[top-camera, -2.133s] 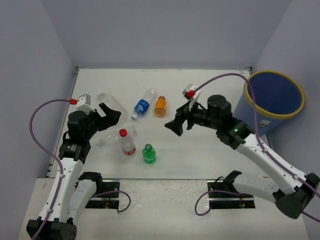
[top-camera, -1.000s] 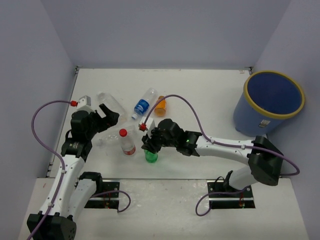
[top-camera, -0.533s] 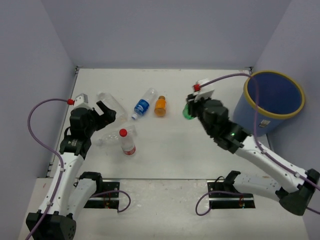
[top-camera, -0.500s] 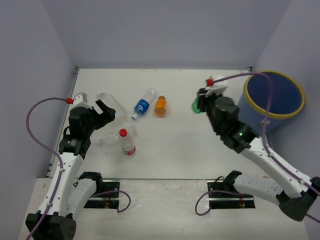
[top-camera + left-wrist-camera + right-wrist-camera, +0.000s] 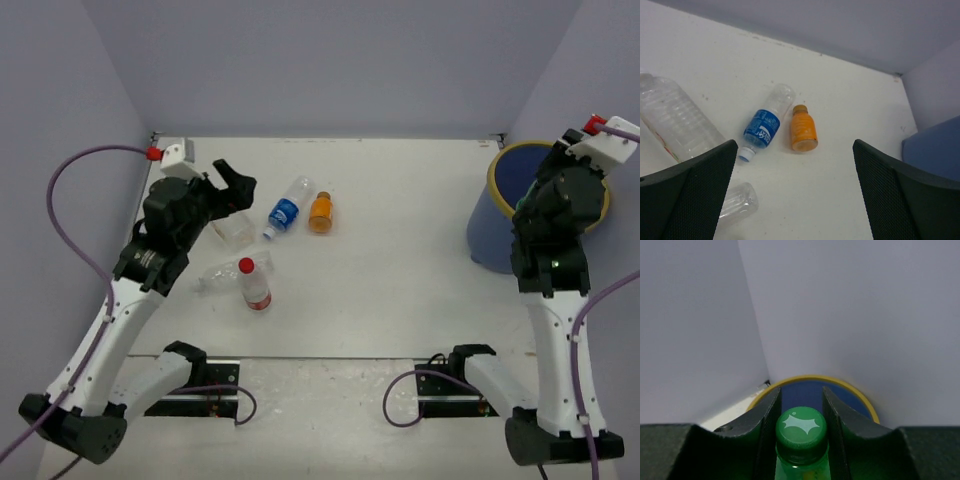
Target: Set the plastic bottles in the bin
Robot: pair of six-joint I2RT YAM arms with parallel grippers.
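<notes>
1. Red-capped clear bottle (image 5: 256,287), red label: standing nearest the arm bases, left of centre on the table (image 5: 400,280).
2. Small clear bottle (image 5: 214,279): lying on its side just left of item 1, apparently touching it, though the overhead view is too coarse to be sure.
3. Large ribbed clear bottle (image 5: 234,228): lying farther back on the left, under the left gripper.
4. Left gripper (image 5: 228,196): hovering above item 3 with its fingers (image 5: 695,190) spread fully apart and gripping nothing.
5. Blue-labelled clear bottle (image 5: 285,212): lying at a slant beyond item 1, its cap pointing near-left.
6. Orange bottle (image 5: 320,211): lying just right of item 5, the two close but apart in the left wrist view.
7. Bin (image 5: 490,235), blue with yellow rim: standing at the far right corner of the table, well apart from the loose bottles.
8. Right gripper (image 5: 801,395): reaching high over the bin, its fingers (image 5: 766,412) clamping the neck of item 9 from both sides.
9. Green bottle (image 5: 801,427): hanging in the right gripper above the bin's open mouth, its cap facing the wrist camera.
</notes>
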